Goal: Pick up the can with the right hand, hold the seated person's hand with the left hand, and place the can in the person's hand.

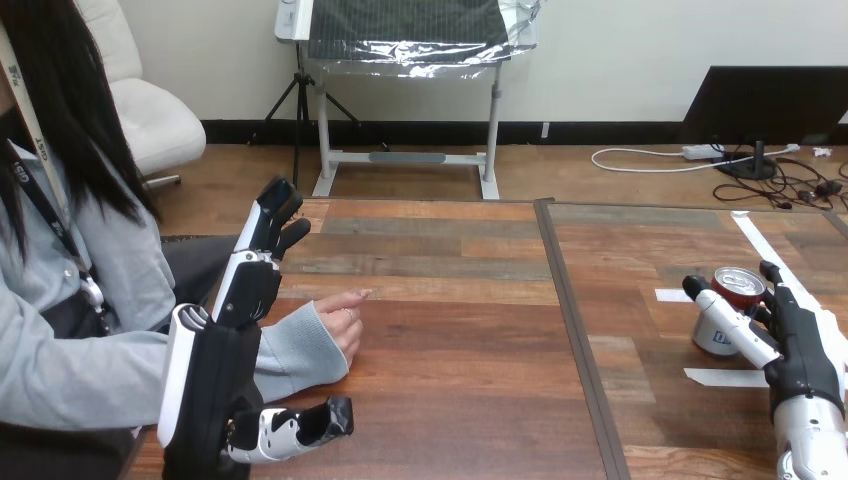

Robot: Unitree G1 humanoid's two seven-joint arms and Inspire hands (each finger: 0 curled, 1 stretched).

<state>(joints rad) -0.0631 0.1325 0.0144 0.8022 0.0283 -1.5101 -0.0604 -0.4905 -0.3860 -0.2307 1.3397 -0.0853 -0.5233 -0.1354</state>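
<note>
right hand [800,352] fingers open around can [738,285] | left hand [244,296] fingers wide, beside person's hand [340,322]

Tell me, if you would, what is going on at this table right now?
A humanoid robot is partway through handing a drink to a seated person. Its right hand has its fingers open around the white drinks can with a red rim, which stands on the wooden table, not yet lifted. Its left hand is open, fingers straight, beside the person's grey sleeve. The person's hand rests on the table, holding nothing.
</note>
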